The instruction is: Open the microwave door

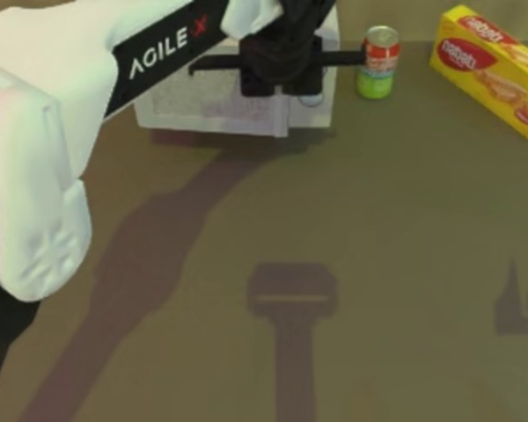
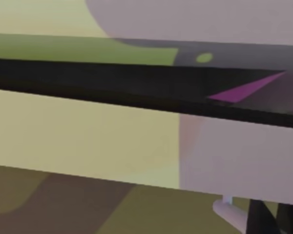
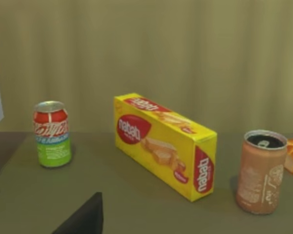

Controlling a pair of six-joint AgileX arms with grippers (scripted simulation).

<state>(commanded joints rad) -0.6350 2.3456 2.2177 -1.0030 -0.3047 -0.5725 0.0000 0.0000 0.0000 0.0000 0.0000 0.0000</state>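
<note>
The microwave [image 1: 172, 92] is an off-white box at the back of the table. Its door [image 1: 213, 104], with a speckled mesh window, has its right edge a little out from the body. My left arm reaches across from the left, and my left gripper [image 1: 282, 81] sits at that right edge. In the left wrist view the pale door handle [image 2: 228, 210] runs into the dark left gripper [image 2: 276, 219], which is shut on it. My right arm is outside the top view. Only a dark tip of my right gripper [image 3: 85, 219] shows in its wrist view.
A red and green can [image 1: 378, 60] stands just right of the microwave, and a yellow biscuit box [image 1: 488, 69] lies at the back right. The right wrist view also shows an orange-brown can [image 3: 261, 171] beside the box [image 3: 163, 144].
</note>
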